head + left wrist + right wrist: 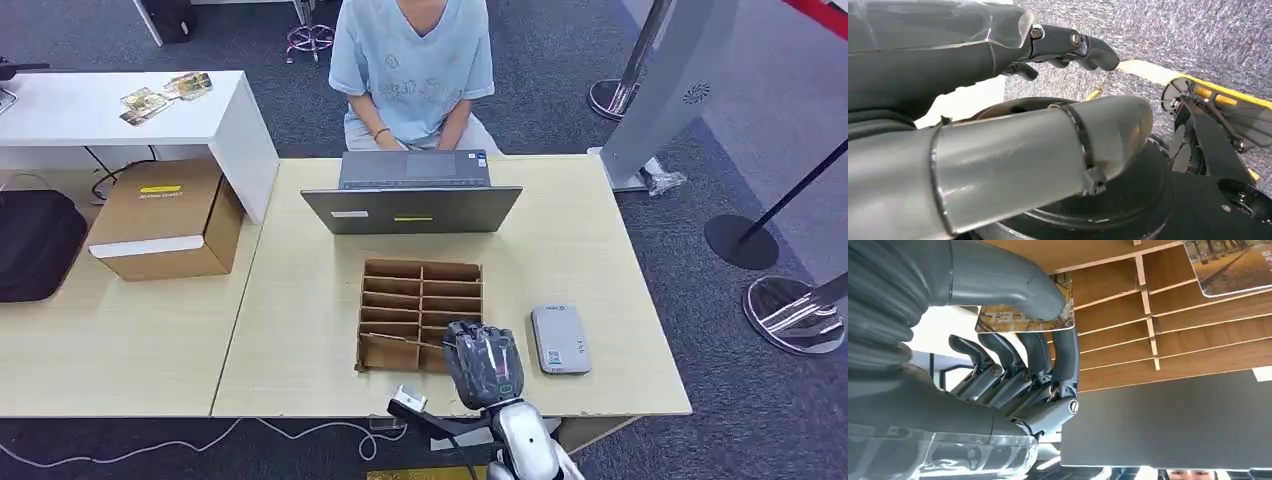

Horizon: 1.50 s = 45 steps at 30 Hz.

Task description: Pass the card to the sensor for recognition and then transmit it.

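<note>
My right hand (pixel 484 364) hovers over the near right corner of a wooden slotted card rack (pixel 420 312) on the table. In the right wrist view the right hand (pixel 1013 355) pinches a card (pixel 1023 320) with a yellowish photo print between thumb and fingers, just above the rack's slots (pixel 1168 335). Another card (pixel 1230 265) sits in a slot of the rack. The grey card sensor (pixel 560 339) lies flat on the table just right of the rack. My left hand (pixel 1068 45) hangs beside my body with its fingers loosely curled and nothing in it.
A person (pixel 412 70) sits behind an open laptop (pixel 412 197) at the table's far side. A cardboard box (pixel 168 218) stands on the left table, and several cards (pixel 165 96) lie on a white desk. Stanchion bases (pixel 790 310) stand at the right.
</note>
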Motion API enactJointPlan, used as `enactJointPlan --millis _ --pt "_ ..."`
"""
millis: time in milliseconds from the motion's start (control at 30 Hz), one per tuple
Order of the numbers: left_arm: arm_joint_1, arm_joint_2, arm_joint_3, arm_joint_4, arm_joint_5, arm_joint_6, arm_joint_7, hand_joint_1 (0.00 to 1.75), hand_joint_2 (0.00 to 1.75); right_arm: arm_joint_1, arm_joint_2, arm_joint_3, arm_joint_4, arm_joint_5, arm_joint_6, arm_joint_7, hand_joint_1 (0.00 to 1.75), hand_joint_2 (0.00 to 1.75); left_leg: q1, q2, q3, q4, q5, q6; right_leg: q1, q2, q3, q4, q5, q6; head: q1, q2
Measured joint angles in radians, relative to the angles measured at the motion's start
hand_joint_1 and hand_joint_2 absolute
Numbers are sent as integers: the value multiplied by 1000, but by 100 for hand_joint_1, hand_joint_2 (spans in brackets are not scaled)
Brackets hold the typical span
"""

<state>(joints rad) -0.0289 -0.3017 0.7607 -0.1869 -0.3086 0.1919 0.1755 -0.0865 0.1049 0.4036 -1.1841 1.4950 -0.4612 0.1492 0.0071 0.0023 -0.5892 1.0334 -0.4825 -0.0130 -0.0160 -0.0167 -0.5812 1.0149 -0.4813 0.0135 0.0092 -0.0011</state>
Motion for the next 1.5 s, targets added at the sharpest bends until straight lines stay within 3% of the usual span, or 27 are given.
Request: enactJointPlan --millis 1167,1500 --pt "-1 0 0 0 -18 -15 0 0 0 1 1 0 1 -3 -33 -12 175 175 0 0 0 0 0 0 0 0 0 0 0 0 0 0" --pt "-1 0 8 0 -12 -12 0 0 0 28 1 -14 -49 -90 -41 -42 175 175 0 0 0 0 0 0 0 0 0 0 0 0 0 0"
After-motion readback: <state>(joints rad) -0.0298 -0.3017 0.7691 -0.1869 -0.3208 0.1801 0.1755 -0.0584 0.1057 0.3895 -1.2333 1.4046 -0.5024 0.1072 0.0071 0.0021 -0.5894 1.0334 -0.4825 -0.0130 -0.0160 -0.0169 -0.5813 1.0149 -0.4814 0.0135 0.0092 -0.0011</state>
